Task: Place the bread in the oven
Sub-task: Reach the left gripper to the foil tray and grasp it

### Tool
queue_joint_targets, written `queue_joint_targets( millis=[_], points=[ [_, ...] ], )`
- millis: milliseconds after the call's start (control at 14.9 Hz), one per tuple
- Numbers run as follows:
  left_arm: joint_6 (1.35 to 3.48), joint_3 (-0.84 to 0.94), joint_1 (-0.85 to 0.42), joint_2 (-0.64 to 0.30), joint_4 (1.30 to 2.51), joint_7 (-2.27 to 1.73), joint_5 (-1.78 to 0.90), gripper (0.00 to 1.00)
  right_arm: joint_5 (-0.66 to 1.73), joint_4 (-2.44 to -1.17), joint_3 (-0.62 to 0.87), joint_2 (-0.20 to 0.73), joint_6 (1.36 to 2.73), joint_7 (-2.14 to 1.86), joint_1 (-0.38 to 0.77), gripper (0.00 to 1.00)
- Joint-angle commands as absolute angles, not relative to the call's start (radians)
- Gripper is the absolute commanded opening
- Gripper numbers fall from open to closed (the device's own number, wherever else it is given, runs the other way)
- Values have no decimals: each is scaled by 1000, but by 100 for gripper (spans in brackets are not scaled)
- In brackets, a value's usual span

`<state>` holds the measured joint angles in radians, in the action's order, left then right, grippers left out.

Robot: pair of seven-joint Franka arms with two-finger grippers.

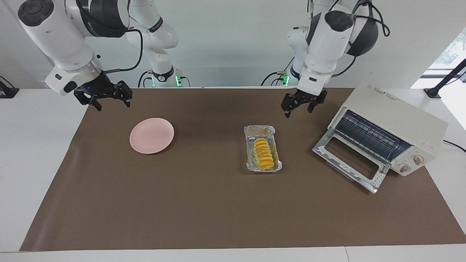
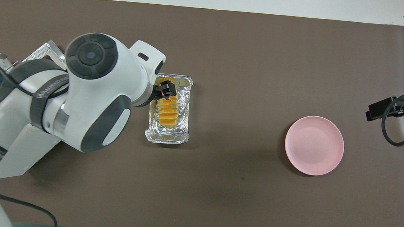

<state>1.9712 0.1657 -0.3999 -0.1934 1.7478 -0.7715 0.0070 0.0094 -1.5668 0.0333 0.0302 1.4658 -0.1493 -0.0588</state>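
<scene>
Left end effector (image 1: 304,103), fingers spread and empty, hangs above the table by the rectangular silver foil tray (image 1: 250,160). In it lies the ridged yellow-orange bread (image 1: 263,153): I judge it light, soft, crushable; grip mid-length across its sides. Cream-white toaster oven (image 1: 393,112) stands open beside it. Right end effector (image 1: 109,95) waits, spread.

The foil tray (image 1: 263,148) is crinkled, shiny silver metal foil, and the bread (image 1: 263,154) in it has a smooth, slightly glossy yellow-orange surface with crosswise ridges. The plate (image 1: 151,135) looks like smooth matt pink plastic, though it is hard to be sure, and it lies on a matt brown mat (image 1: 218,211), paper-like, spread over the smooth white bench (image 1: 32,145). The oven (image 1: 386,134) has a cream painted casing with a faint sheen, a glass door (image 1: 349,160) edged in bright reflective metal, and a dark wire rack (image 1: 371,136).
</scene>
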Motion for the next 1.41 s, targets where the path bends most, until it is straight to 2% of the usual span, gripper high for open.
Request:
queue_joint_targets(
  millis=[0,268,470,604,738,872,939,1141,1208,1275,1342],
  points=[
    [2049,149,-445,-279,1721,-798,28,100,-11,-1615,41,-34,1471,-147,-71,100],
    [2121,149,-518,-380,1713,-798,43,100,-24,-1614,41,-44,1495,-135,-69,100],
    [2132,150,-535,-391,1742,-798,51,100,-17,-1612,38,-40,1528,-120,-87,100],
    [2132,150,-552,-390,1769,-798,51,96,-11,-1612,34,-41,1526,-84,-92,100],
    [2138,152,-552,-390,1775,-799,49,86,-9,-1611,26,-40,1525,-84,-91,100],
    [2141,152,-554,-385,1793,-805,48,67,-9,-1611,26,-40,1526,-83,-89,100],
    [2151,152,-554,-380,1808,-813,48,52,-9,-1611,26,-40,1526,-83,-89,100],
    [2171,152,-552,-376,1833,-813,46,32,-8,-1611,28,-41,1525,-86,-89,100],
    [2171,152,-554,-377,1833,-815,43,20,-2,-1611,28,-41,1526,-86,-89,100],
    [2168,152,-554,-377,1833,-819,40,3,14,-1611,26,-41,1526,-86,-89,100],
    [2168,152,-552,-377,1832,-834,38,0,20,-1612,26,-41,1526,-86,-89,100]
  ],
)
